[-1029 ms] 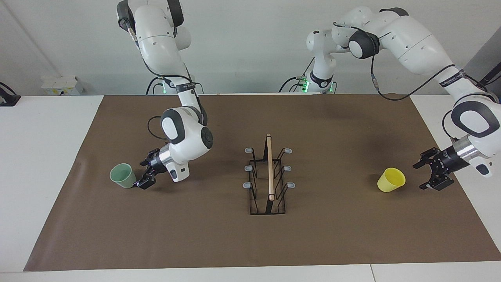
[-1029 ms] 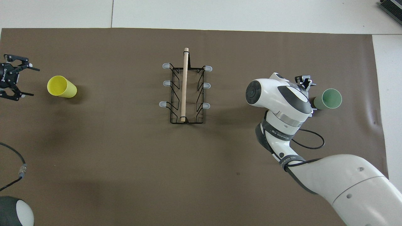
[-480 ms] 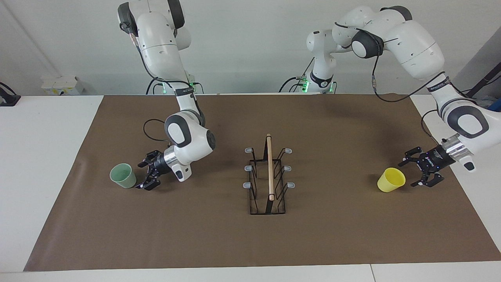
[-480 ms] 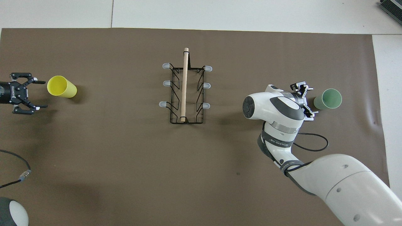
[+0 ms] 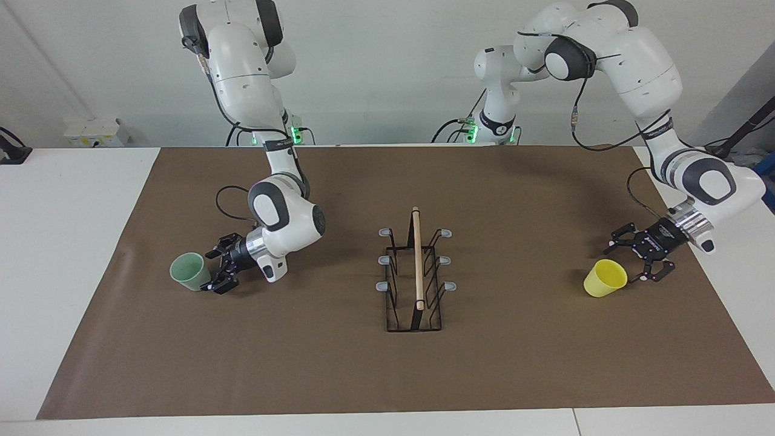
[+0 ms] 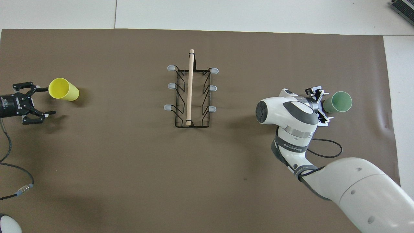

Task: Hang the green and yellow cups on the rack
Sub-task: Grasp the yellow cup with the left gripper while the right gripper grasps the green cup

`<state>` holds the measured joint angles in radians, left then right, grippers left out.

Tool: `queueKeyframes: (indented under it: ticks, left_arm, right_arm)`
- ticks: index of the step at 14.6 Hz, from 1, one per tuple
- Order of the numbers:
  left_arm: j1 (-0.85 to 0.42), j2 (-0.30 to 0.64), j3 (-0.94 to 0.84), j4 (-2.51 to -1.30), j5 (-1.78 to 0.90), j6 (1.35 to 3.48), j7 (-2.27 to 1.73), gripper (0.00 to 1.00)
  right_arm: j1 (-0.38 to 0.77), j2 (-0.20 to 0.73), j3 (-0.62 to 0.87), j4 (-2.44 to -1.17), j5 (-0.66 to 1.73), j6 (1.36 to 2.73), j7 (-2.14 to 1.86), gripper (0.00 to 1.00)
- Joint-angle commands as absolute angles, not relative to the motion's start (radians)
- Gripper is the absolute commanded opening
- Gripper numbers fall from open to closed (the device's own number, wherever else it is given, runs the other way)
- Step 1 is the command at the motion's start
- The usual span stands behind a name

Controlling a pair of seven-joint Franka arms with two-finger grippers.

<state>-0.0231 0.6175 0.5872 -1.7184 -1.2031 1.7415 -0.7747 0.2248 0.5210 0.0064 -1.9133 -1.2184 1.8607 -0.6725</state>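
Mid-desk: rack (image 5: 415, 275) (no cups hung). Right claw (image 5: 217, 268) spread beside green cup (image 5: 189, 272); left claw (image 5: 636, 262) spread beside yellow cup (image 5: 604, 278).

- Both arms: glossy white shells with dark grey round joint caps.
- Black cables loop along the links.
- Green lights glow at the bases.
- Silver wrist rings carry black skeletal pincers: left pincer (image 5: 637, 260), right pincer (image 5: 215, 270).
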Motion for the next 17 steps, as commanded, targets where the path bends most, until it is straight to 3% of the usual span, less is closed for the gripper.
queueKeyframes:
  ticks: [1,12,13,14,15,17]
  left_arm:
    - [-0.041,0.562,0.578,-1.796,-1.241,1.798,-0.813,1.00]
    - [-0.035,0.526,0.477,-1.897,-1.428,1.919,-0.822,1.00]
    - [-0.037,0.526,0.471,-1.899,-1.431,1.927,-0.822,1.00]
    - [-0.037,0.522,0.463,-1.905,-1.436,1.933,-0.822,1.00]
    - [-0.037,0.517,0.462,-1.916,-1.453,1.934,-0.821,1.00]
    - [-0.035,0.515,0.454,-1.919,-1.463,1.940,-0.821,1.00]
  right_arm:
    - [0.196,0.505,0.014,-1.963,-1.287,1.901,-0.623,1.00]
    - [0.147,0.506,0.014,-1.980,-1.371,1.959,-0.606,0.99]
    - [0.147,0.506,0.014,-1.982,-1.377,1.959,-0.606,0.89]
    - [0.149,0.505,0.014,-1.983,-1.378,1.959,-0.607,0.65]
    - [0.152,0.505,0.015,-1.985,-1.378,1.957,-0.610,0.01]
    - [0.155,0.503,0.015,-1.990,-1.378,1.953,-0.604,0.00]
